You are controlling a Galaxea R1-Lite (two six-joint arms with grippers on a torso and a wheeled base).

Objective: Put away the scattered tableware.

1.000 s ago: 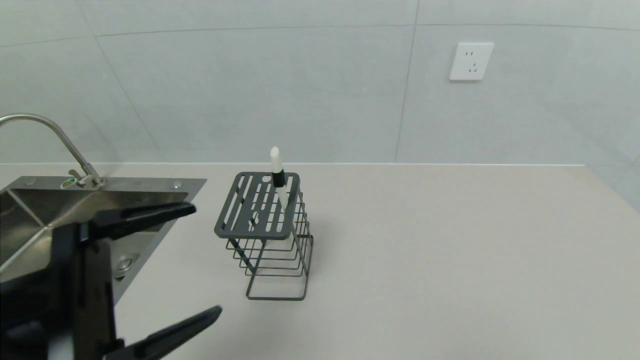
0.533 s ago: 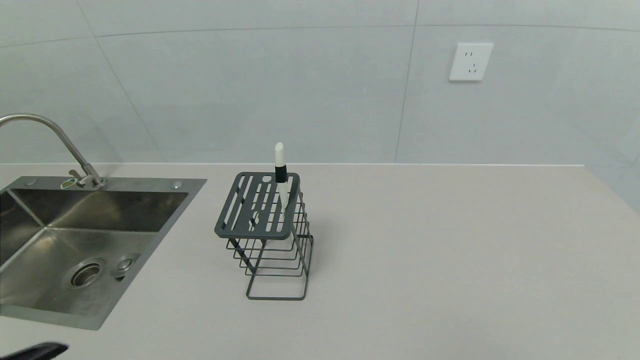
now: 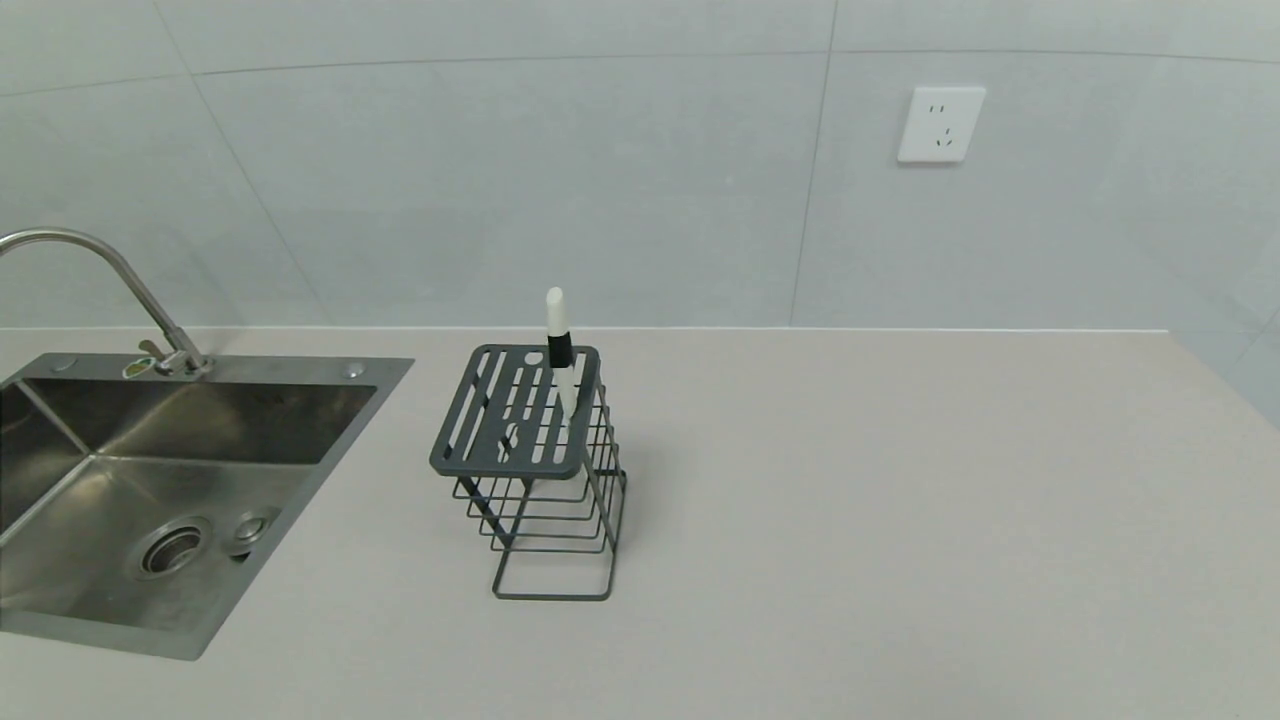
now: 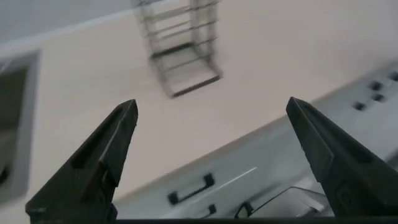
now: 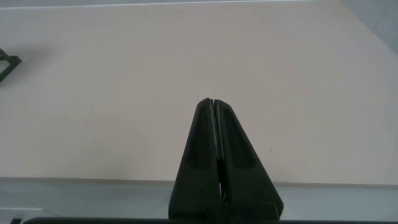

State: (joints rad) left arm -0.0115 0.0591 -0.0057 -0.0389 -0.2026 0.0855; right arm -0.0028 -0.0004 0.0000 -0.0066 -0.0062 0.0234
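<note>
1. Wire rack (image 3: 530, 480): stands upright on the counter (image 3: 900, 500), near the sink (image 3: 150, 470), and has a slotted plate on top.
2. Utensil (image 3: 557, 340): its white handle with a black band rises from a slot at the rack's far right corner. The working end is hidden; it is possibly a knife.
3. Left gripper (image 4: 211, 109): fingers spread wide with nothing between them, held near the counter's front edge and pointing toward the rack.
4. Right gripper (image 5: 212, 109): fingers pressed together, holding nothing, over the counter.
5. Faucet (image 3: 100, 285): arches over the sink.
</note>
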